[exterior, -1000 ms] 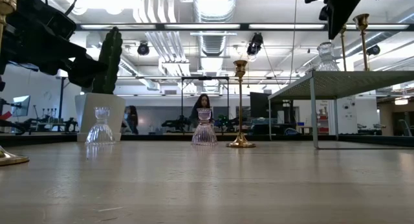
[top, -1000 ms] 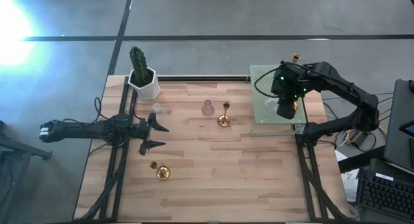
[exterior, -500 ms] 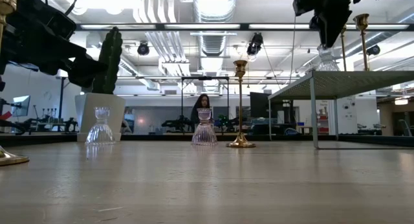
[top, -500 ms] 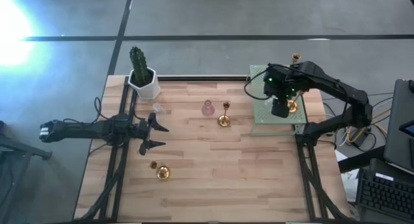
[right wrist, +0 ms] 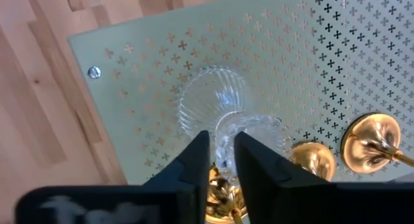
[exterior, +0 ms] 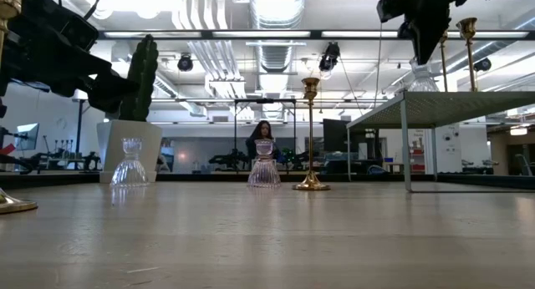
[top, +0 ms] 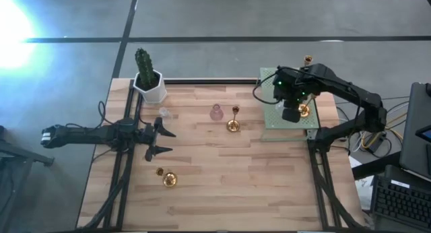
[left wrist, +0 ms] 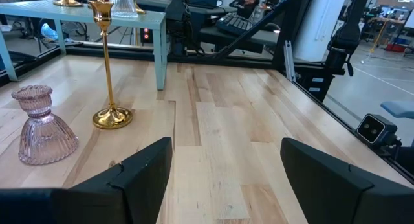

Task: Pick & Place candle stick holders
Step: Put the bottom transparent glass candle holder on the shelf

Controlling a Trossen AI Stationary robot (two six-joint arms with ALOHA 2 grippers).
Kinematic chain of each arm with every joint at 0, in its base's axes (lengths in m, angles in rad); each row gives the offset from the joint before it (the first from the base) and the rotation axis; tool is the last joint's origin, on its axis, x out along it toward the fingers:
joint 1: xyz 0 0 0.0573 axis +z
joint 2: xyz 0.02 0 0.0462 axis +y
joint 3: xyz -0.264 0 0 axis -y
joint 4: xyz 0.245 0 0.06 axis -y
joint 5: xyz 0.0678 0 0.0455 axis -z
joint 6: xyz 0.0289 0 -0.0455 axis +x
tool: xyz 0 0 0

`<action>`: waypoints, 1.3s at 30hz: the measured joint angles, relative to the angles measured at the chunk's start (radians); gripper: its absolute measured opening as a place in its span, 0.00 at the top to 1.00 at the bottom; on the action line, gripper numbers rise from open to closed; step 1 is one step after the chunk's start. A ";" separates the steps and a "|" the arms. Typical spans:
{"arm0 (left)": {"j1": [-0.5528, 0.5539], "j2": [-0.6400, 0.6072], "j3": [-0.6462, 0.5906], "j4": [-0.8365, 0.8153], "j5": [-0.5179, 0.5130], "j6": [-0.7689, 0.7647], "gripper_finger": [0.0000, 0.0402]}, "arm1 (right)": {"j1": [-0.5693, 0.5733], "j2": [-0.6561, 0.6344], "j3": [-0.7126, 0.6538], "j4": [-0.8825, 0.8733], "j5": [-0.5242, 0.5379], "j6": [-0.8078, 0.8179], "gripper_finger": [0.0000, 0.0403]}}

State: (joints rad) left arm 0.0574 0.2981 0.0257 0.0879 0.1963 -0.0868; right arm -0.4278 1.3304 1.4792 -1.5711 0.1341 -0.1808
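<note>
My right gripper (top: 291,114) points down over the pale green perforated platform (top: 273,85) at the table's far right. Its fingers (right wrist: 222,136) are nearly together at the top of a clear glass candle stick holder (right wrist: 213,104) that stands there. Gold holders (right wrist: 372,143) stand beside it on the platform. On the table stand a pink glass holder (top: 216,112), a tall gold one (top: 233,122) and a clear one (top: 163,113). Another gold one (top: 167,178) stands near the front left. My left gripper (top: 161,141) waits open at the table's left. My right gripper comes from above, pointing down, onto the clear glass holder's top cup (right wrist: 253,130). The cup's rim shows in the narrow gap between the two fingers, one finger seemingly inside the cup and one outside. The holder stands upright on the platform.
A white pot with a green cactus (top: 149,81) stands at the far left corner. The platform stands on thin legs (exterior: 406,143) above the table. A person (exterior: 263,132) shows in the room behind. Bare wood lies across the middle and the near side.
My right gripper has gone a little toward the table's left edge and slightly down over the platform, from above a gold holder to above the clear glass one, and then slowed.
</note>
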 joint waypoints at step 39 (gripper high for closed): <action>0.000 0.000 0.000 0.000 0.000 0.000 0.27 | -0.159 0.188 0.312 0.000 -0.004 -0.135 0.95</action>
State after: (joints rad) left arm 0.0574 0.2981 0.0254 0.0875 0.1963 -0.0868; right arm -0.5872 1.5185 1.7916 -1.5709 0.1305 -0.3162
